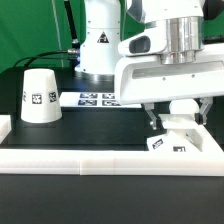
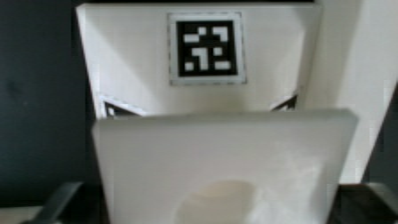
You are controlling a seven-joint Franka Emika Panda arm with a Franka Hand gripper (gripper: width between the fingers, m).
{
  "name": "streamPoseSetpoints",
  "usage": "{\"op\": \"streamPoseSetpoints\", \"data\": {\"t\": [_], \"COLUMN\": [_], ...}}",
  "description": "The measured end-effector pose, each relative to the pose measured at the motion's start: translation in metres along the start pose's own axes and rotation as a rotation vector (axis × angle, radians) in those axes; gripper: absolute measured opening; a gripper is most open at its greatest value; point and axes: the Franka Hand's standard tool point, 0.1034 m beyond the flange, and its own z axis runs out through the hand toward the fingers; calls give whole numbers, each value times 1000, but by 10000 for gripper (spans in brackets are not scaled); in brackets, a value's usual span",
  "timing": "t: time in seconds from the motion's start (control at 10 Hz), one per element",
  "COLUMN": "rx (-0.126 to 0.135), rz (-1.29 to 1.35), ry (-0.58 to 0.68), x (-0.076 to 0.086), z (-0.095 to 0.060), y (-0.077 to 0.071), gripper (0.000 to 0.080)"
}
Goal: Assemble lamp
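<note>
The lamp base (image 1: 174, 138), a blocky white part with tags, is at the exterior view's right, near the front rail. My gripper (image 1: 178, 120) is down over it with one finger on each side. In the wrist view the base (image 2: 222, 150) fills the frame, with a round recess (image 2: 240, 198) in its top and a tag (image 2: 205, 45) further along. Dark fingertips (image 2: 66, 200) press against its sides, so the jaws look shut on it. The cone shade (image 1: 38, 95) stands upright at the exterior view's left. I cannot make out the bulb.
The marker board (image 1: 95, 99) lies flat at the back centre. A long white border rail (image 1: 100, 158) runs along the front and up the right side (image 1: 212, 140). The robot's white pedestal (image 1: 98, 45) stands behind the marker board.
</note>
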Motion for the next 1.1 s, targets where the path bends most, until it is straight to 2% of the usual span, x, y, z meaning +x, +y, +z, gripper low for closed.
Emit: {"op": "streamPoseSetpoints", "data": {"t": [0.1, 0.2, 0.6, 0.7, 0.9, 1.1], "rx": [-2, -4, -12, -13, -12, -2], "rz": [-24, -28, -54, -53, -51, -40], "ry": [-7, -13, -37, -45, -53, -46], "x": [-9, -20, -62, -71, -86, -94], "z": [-6, -11, -26, -27, -31, -30], "y": [0, -1, -1, -6, -21, -43], "gripper": [662, 688, 699, 699, 699, 699]}}
